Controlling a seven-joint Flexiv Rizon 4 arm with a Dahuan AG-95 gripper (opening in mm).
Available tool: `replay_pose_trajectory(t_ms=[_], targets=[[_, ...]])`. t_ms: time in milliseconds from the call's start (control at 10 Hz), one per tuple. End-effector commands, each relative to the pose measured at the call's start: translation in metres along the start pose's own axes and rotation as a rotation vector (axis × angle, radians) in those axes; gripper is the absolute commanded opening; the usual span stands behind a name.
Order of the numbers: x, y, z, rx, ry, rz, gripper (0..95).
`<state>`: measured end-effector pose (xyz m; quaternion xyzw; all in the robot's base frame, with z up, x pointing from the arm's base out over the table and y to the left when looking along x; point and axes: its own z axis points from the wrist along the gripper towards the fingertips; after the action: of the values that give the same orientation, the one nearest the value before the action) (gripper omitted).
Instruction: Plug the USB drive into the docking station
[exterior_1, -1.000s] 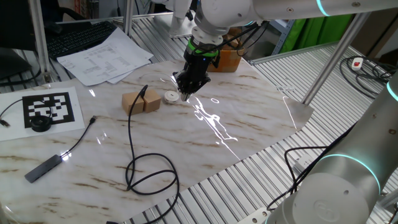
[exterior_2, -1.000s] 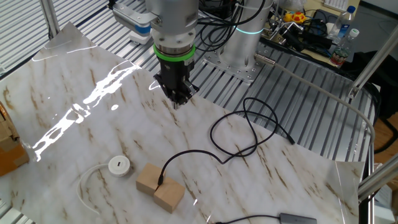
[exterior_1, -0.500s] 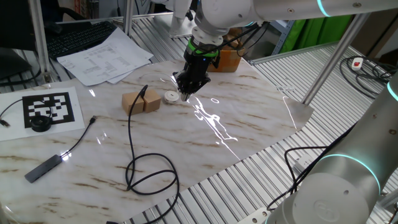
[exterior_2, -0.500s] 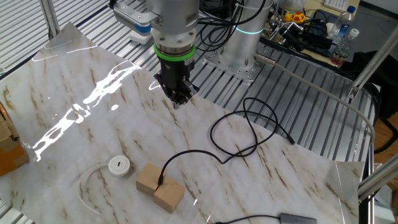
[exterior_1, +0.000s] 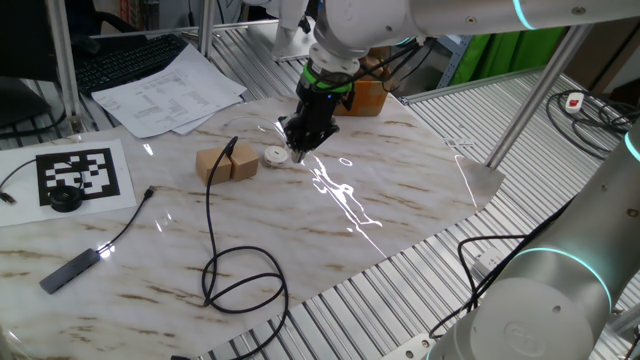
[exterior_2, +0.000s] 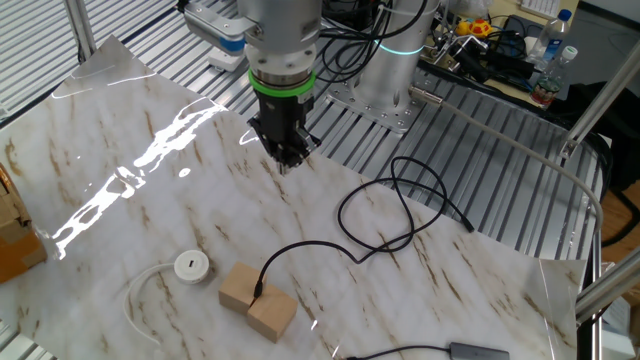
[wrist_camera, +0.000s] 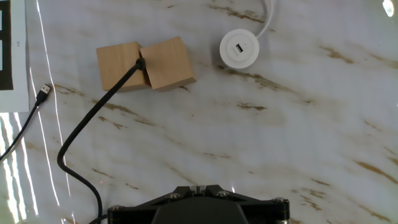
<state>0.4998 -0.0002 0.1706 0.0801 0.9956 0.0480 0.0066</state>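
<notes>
In one fixed view nothing has shifted over the last second; the gripper (exterior_1: 300, 148) hangs just beside the docking station (exterior_1: 275, 156), holding nothing. In the other fixed view it hovers well apart from the USB drive (exterior_2: 257, 291), wedged between the blocks (exterior_2: 258, 301) (untouched). The hand view hides the jaws, so I cannot tell their opening; the task has not started.

No words, brands or numbers can be read. The only sign is a black-and-white square fiducial marker (exterior_1: 83, 174) printed on a white sheet, lying on the table well apart from the gripper (exterior_1: 300, 145). The print on the papers (exterior_1: 165, 89) is too small to read.
</notes>
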Motion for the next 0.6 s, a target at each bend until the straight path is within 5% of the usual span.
replay_pose_trajectory(t_ms=[100, 600], targets=[[-0.0002, 0.0002, 0.0006, -0.002, 0.002, 0.006, 0.0], [-0.0002, 0.0002, 0.0006, -0.002, 0.003, 0.022, 0.0]])
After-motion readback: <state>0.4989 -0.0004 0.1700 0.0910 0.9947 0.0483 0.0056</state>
